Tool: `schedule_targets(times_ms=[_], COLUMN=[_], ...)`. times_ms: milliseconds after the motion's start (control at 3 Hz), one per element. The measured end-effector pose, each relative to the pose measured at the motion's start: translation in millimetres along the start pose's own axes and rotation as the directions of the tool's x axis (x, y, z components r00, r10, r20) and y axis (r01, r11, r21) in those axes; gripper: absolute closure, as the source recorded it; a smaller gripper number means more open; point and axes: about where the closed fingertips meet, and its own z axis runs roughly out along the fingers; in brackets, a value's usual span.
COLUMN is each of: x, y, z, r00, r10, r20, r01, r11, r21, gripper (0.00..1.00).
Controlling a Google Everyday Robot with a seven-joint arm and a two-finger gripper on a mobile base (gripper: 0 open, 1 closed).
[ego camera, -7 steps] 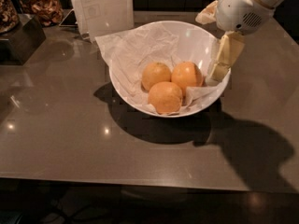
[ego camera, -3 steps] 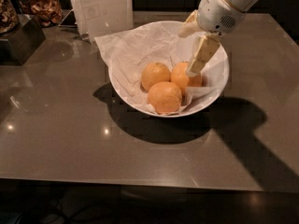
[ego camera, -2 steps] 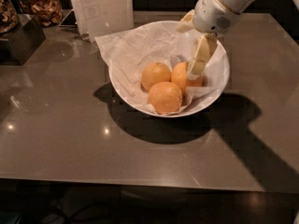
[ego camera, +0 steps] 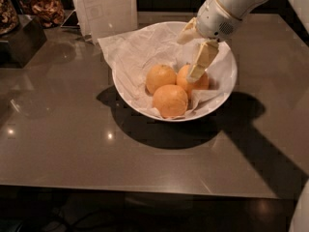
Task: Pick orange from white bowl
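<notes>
The white bowl (ego camera: 124, 83), lined with crumpled white paper, stands on the grey table and holds three oranges. The orange (ego camera: 199, 84), deeper in colour and slightly glossy, lies at the right of the bowl. A paler orange (ego camera: 161, 78) lies to its left and a larger matte one (ego camera: 170, 100) in front. My gripper (ego camera: 189, 57) reaches in from the upper right and hangs over the orange. It is open, with one cream finger (ego camera: 203, 61) pointing down, its tip at the orange's top left. The other finger (ego camera: 186, 33) is spread to the left.
A white paper sign (ego camera: 107, 6) stands behind the bowl. A dark box (ego camera: 21, 40) and jars of snacks (ego camera: 46, 8) stand at the back left. The table's front edge (ego camera: 145, 190) runs along the bottom.
My gripper has moved left from over the bowl's right rim into the bowl, and its lower finger now lies against the right orange. The oranges have not moved.
</notes>
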Motion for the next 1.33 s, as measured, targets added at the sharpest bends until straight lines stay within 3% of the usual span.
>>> schedule_targets(times_ms=[333,1333], x=[0,12], y=[0,11], z=[0,2], r00=[1.0,0.999], r10=[0.0,0.032], r20=[0.0,-0.004], r01=[0.0,-0.032], r11=[1.0,0.9993], r21=[0.0,-0.02], gripper=[0.4,0.39])
